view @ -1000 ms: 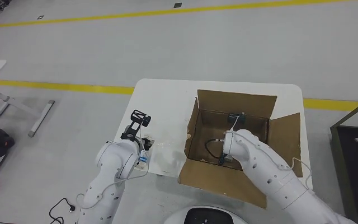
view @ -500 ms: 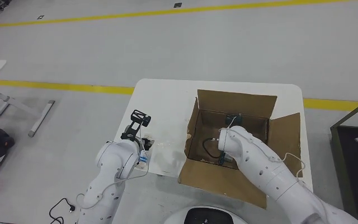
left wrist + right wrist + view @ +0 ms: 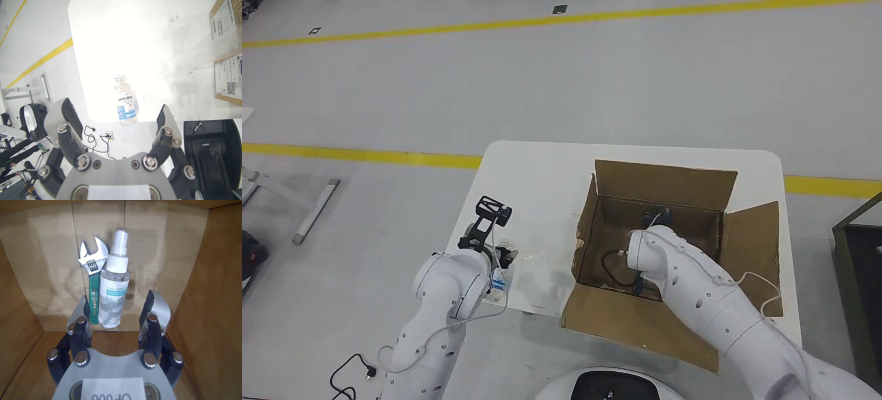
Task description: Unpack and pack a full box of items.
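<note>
An open cardboard box stands on the right half of the white table. Inside it, against a box wall, a green-handled wrench lies beside a clear spray bottle with a white top. My right gripper is open inside the box, its fingers on either side of the spray bottle's base, apart from it. A clear bottle with a blue label lies by the table's near left corner, seen from above as the bottle. My left gripper hangs open over that corner, above the bottle.
A black cable loops from my right wrist over the box's left part. A crumpled clear plastic bag lies between the bottle and the box. The box's labelled side faces the left gripper. Its flaps fold outward at front and right.
My right arm has shifted a little to the left inside the box. The left arm and the bottle have kept still.
</note>
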`<state>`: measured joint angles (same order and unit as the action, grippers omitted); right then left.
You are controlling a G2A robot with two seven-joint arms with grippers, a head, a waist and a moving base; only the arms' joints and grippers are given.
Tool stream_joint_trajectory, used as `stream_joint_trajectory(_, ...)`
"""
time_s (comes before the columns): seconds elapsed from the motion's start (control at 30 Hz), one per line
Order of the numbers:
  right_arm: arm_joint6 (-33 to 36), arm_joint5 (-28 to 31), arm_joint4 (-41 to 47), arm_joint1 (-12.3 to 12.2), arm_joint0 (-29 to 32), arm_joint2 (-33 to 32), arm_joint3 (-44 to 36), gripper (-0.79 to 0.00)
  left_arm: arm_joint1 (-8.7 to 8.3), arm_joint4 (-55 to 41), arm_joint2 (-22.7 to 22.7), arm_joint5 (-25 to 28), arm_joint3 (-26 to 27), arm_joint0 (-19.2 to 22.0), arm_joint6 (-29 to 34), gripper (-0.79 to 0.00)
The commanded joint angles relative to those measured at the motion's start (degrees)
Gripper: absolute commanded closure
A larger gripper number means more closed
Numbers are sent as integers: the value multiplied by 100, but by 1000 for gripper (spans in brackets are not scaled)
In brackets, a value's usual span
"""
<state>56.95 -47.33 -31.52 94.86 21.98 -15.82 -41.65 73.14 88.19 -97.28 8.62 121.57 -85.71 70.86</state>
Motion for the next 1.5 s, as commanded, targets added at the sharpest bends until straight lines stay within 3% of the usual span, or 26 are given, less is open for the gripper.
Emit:
stream_joint_trajectory(0.0, 5, 4, 16, 36, -9, 15, 69, -585, 0, 0, 0, 0, 0, 0, 0, -785)
stream_joint_trajectory(0.2, 23, 23, 40, 160, -24, 48, 287, -502, 0, 0, 0, 0, 0, 0, 0, -785)
stream_joint_trajectory(0.5, 21, 21, 0, 326, -24, 45, 593, -449, 0, 0, 0, 0, 0, 0, 0, -785)
stream_joint_trajectory(0.6, 25, 25, -19, 375, -24, 31, 662, -354, 0, 0, 0, 0, 0, 0, 0, -785)
stream_joint_trajectory(0.67, 20, 20, -42, 403, -31, 19, 714, -222, 0, 0, 0, 0, 0, 0, 0, -785)
stream_joint_trajectory(0.73, 20, 21, -71, 427, -42, 4, 744, -22, 0, 0, 0, 0, 0, 0, 0, -785)
stream_joint_trajectory(0.77, 12, 12, -86, 437, -50, -8, 753, 0, 0, 0, 0, 0, 0, 0, 0, -785)
stream_joint_trajectory(1.0, -128, -33, -208, 431, -103, -173, 485, 0, 0, 0, 0, 0, 0, 0, 0, -785)
stream_joint_trajectory(1.17, -275, -58, -467, 290, -53, -314, -162, 0, 0, 0, 0, 0, 0, 0, 0, -785)
stream_joint_trajectory(1.3, -276, -197, -830, 47, 50, -492, -1036, 0, 0, 0, 0, 0, 0, 0, 0, -785)
stream_joint_trajectory(1.47, -118, -118, -1439, -458, 423, -850, -2369, 0, 0, 0, 0, 0, 0, 0, 0, -785)
